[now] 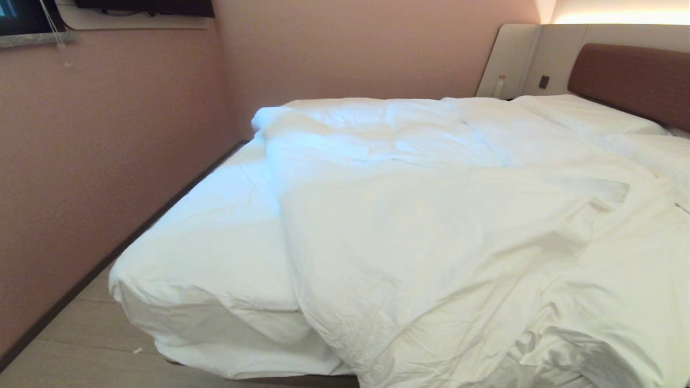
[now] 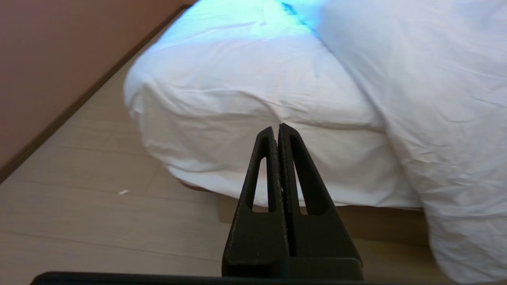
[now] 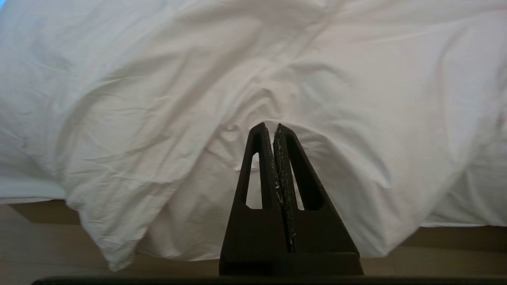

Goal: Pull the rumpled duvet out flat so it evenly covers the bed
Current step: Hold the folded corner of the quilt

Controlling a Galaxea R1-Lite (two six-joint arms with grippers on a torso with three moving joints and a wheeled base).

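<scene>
Duvet lies bunched toward the robot's right side of the bed, w/ the left strip of mattress bare and a corner drooping off the foot. Right hand sits just short of that hanging edge, fingers pressed together, holding nothing, so it's prob. the nearer one. Left hand, also pressed together & empty, faces the bare mattress corner; duvet is off to its side. Head view shows neither hand, only the wrist views do; only the head view shows pillows & headboard.

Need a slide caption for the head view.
Rumpled puffy white duvet bunched toward the right of the wide low bed, leaving its left side uncovered.
</scene>
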